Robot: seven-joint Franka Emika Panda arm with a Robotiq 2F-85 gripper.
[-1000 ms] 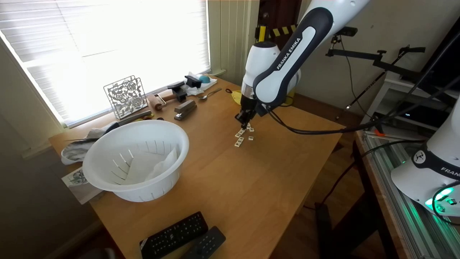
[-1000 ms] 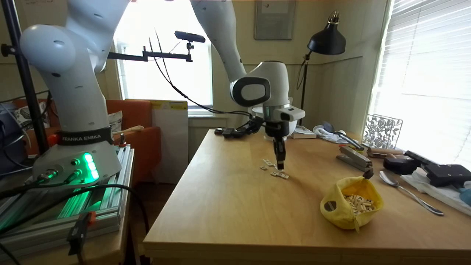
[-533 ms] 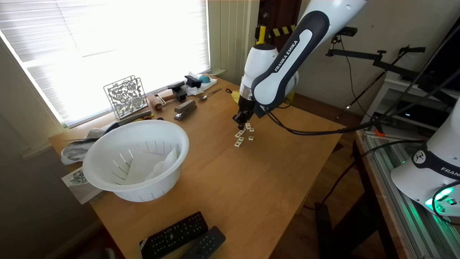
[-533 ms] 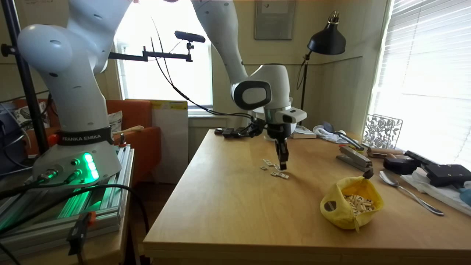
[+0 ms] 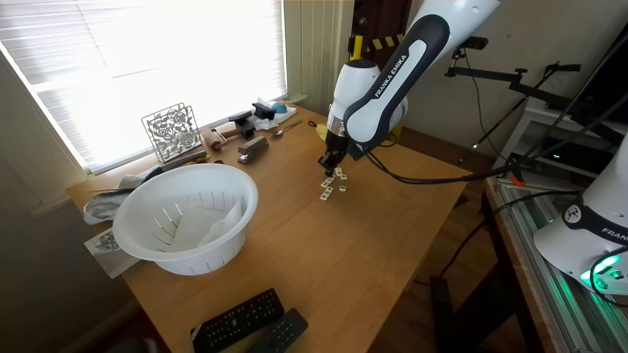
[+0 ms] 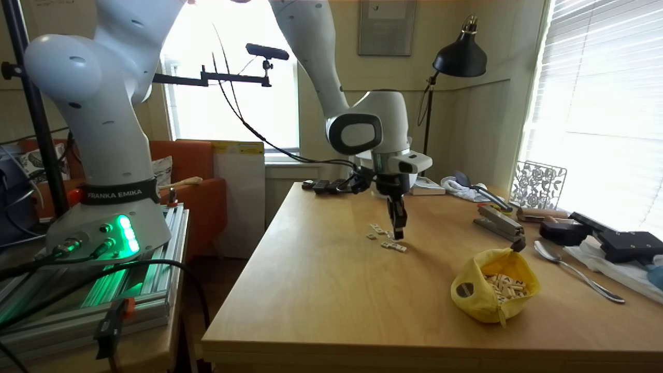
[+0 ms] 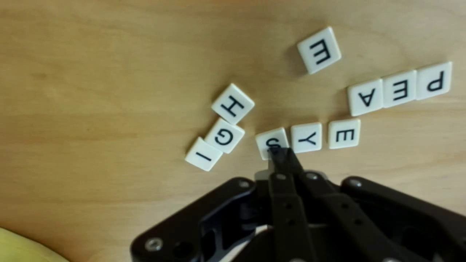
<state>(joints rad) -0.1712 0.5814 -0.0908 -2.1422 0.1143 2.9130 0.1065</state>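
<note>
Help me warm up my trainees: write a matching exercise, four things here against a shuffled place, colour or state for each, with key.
1. Gripper
2. Y tile
3. Bag
4. Bowl

A. White, slotted
B. Between the S tile and an E tile
C. Shut, overlapping the S tile in the wrist view
D. Yellow, with loose tiles inside

Pairs: 1-C; 2-B; 3-D; 4-A

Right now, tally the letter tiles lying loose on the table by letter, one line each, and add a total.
E tiles: 3
P tile: 1
A tile: 1
Y tile: 1
S tile: 1
H tile: 1
G tile: 1
I tile: 1
Total in sight: 10
</note>
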